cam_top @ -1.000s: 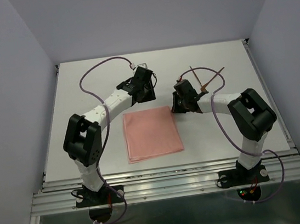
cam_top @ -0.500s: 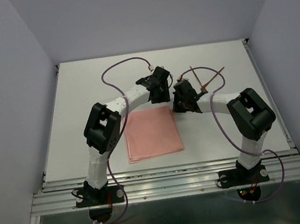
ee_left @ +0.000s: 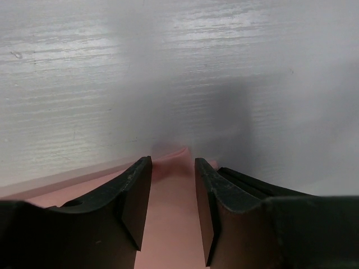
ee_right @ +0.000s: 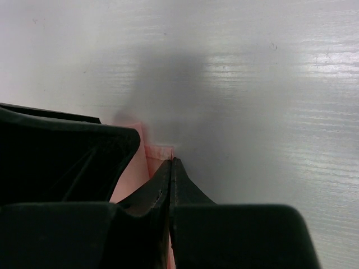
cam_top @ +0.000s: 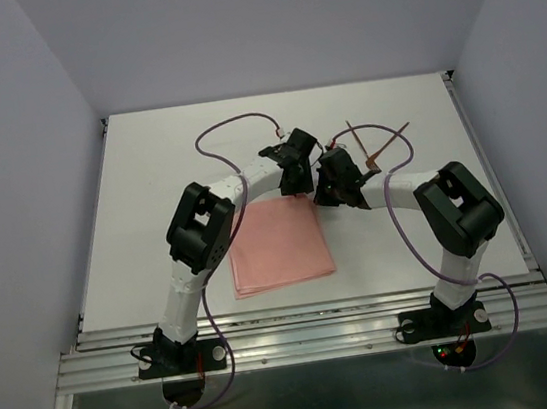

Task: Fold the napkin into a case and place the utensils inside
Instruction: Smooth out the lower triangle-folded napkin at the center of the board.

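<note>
**Figure: both grippers at one corner of the folded napkin.**

The napkin (cam_top: 277, 244) lies flat on the table (cam_top: 174, 137) as a layered square, not yet a case. Both arms meet at its 1 o'clock corner.

- **Right gripper** (ee_right: 171, 168): the jaws are pressed fully together on the very edge of that corner, with a sliver of pink at the tips.
- **Left gripper** (ee_left: 173, 190): the jaws are partly open and straddle the same corner, with cloth between the fingers (ee_left: 134, 196) but not yet clamped.
- **Utensils** (cam_top: 400, 131): they rest on the table at 2 o'clock of the napkin, just beyond the right forearm and beside its purple cable (cam_top: 409, 237).

Likely hazards:

1. The right pinch sits so near the hem that the thin, slick cloth may slide out when lifted.
2. Several layers are stacked at the edge, so either gripper may take too many or too few plies, and the fold would open unevenly.
3. The two heads are almost touching, so a closing or sideways move by the left one may strike the right one.
4. A swing of the right forearm or its cable may sweep the utensils away.
</note>
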You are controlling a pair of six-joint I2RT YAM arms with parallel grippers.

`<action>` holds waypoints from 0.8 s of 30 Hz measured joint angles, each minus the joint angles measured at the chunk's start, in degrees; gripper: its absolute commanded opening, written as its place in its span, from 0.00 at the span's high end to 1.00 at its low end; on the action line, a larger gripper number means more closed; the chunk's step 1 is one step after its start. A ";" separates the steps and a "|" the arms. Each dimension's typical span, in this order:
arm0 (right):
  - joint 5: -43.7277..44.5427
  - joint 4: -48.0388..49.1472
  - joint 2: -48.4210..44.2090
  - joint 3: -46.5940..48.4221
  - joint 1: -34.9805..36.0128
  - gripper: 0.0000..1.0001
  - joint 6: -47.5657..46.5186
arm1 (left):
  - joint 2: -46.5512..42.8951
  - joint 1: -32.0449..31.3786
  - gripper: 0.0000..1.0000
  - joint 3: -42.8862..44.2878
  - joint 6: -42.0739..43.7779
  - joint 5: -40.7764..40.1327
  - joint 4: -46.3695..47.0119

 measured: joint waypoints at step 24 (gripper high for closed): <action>0.02 1.03 -0.24 -0.81 0.00 0.99 1.07 | 1.92 -0.07 1.00 -0.15 0.35 -0.13 1.84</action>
